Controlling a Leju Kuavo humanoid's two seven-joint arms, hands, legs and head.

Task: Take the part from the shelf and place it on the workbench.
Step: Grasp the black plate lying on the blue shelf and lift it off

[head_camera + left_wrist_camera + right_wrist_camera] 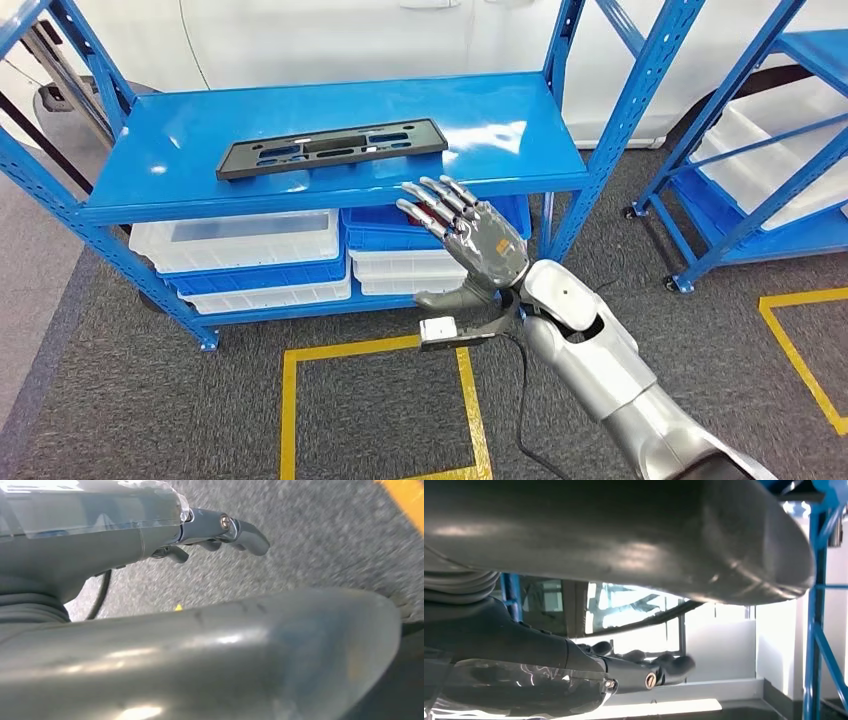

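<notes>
Right hand [470, 240] near the shelf [180, 150], fingers spread, holding nothing.
The black part [330, 147] lies flat on the shelf, beyond the fingertips, untouched.

Looks like a factory or warehouse floor to me: blue steel shelving racks [330, 150] on casters, clear plastic storage bins [240, 240] stacked underneath, grey industrial carpet with yellow tape boxes [380, 410] marking out zones, another rack [770, 150] nearby.
</notes>
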